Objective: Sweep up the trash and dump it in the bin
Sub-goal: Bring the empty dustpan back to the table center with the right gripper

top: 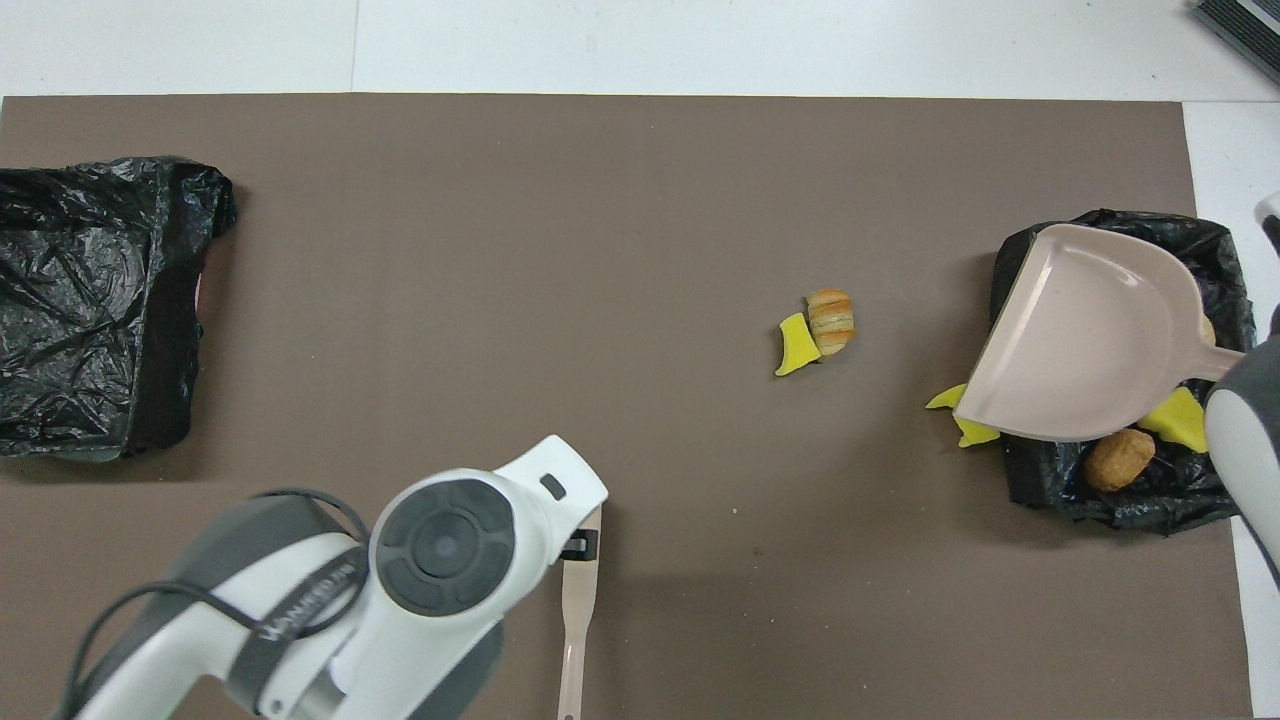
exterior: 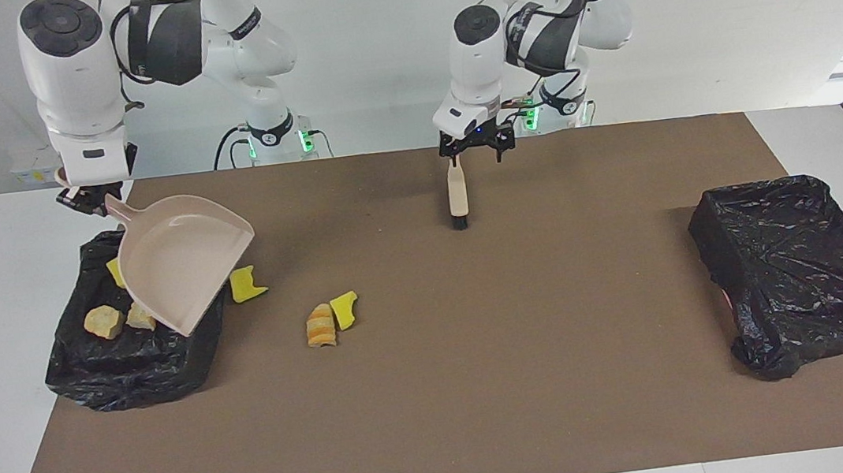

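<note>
My right gripper (exterior: 85, 197) is shut on the handle of the beige dustpan (exterior: 181, 252), which hangs level and empty over the black-lined bin (exterior: 127, 373). Two bread chunks (exterior: 104, 322) and a yellow sponge piece (exterior: 114, 271) show in the bin; the overhead view also shows a brown pastry (top: 1118, 460) there. On the mat lie a yellow sponge piece (exterior: 246, 284) beside the bin, a croissant (exterior: 320, 326) and another sponge piece (exterior: 344, 309). My left gripper (exterior: 472, 153) is open well above the beige brush (exterior: 457, 197), which lies on the mat.
A second bin lined with a black bag (exterior: 798, 265) stands at the left arm's end of the brown mat (exterior: 533, 382). White table shows around the mat's edges.
</note>
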